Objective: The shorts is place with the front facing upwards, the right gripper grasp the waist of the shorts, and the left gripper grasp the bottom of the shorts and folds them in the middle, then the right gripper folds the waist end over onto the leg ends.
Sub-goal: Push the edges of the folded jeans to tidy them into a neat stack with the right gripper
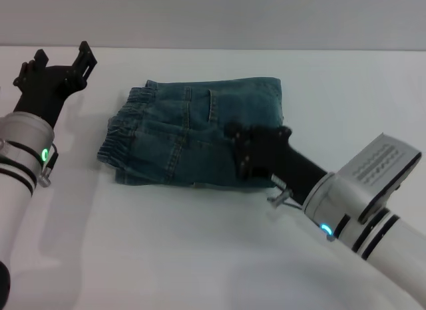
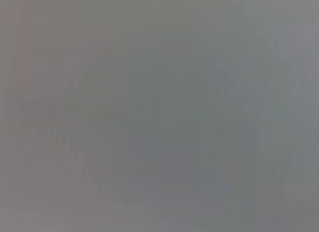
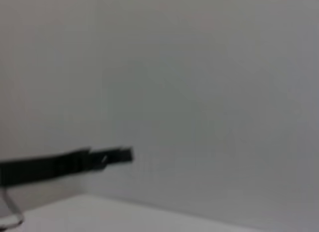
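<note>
The shorts [image 1: 193, 134] are seen lying folded into a compact denim block near the middle of the white surface [image 1: 200, 257], with the waist [image 1: 118, 138] gathered along the side nearer the robot's left and folded edges on the other sides. Denim of this kind is judged to be soft but fairly heavy and thick; the stacked layers are likely to slide over one another, so a hold on the ruched elastic band, where the cloth bunches, would be firmest. The right gripper [image 1: 241, 149] hangs low over the right-hand edge of the block; it holds no cloth, but whether its jaws are parted or closed cannot be told. The left gripper [image 1: 63, 65] is held well apart from the shorts, raised at the far left, with its jaws spread and nothing between them. Bare surface is seen on every side of the garment, widest toward the robot, so room for moving is ample. The leg ends cannot be made out in the fold.
</note>
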### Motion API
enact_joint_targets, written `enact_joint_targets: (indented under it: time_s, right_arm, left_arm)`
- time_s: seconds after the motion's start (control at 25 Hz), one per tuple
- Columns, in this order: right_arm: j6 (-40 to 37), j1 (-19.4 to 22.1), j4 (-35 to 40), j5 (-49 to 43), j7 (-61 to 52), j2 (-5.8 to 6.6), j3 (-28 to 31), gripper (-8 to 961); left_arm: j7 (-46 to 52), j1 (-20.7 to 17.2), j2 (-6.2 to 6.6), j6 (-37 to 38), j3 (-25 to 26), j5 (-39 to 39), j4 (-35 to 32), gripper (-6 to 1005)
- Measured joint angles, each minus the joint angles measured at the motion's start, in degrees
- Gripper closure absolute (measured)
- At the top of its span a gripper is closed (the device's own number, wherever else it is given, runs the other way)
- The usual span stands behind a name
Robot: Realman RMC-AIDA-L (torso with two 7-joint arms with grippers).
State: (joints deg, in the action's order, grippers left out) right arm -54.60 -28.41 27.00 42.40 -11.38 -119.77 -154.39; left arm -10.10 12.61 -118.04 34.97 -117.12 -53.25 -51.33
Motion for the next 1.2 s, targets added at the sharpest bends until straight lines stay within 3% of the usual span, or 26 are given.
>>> enact_joint_targets:
  time_s: [0.2,1.2]
  right_arm:
    - [2.74,0.17,0.16,-2.91,-0.28,-0.02,-1.96,953]
    - [5.54,-1.53,-9.30,-2.54,-12.71,0.46,0.45,926]
  left_arm:
    - [2.35,-0.22,0.09,4.88,-2.43,0.59,2.41,166]
    - [3.86,-1.22,0.10,5.17,-3.59,1.19,3.52,165]
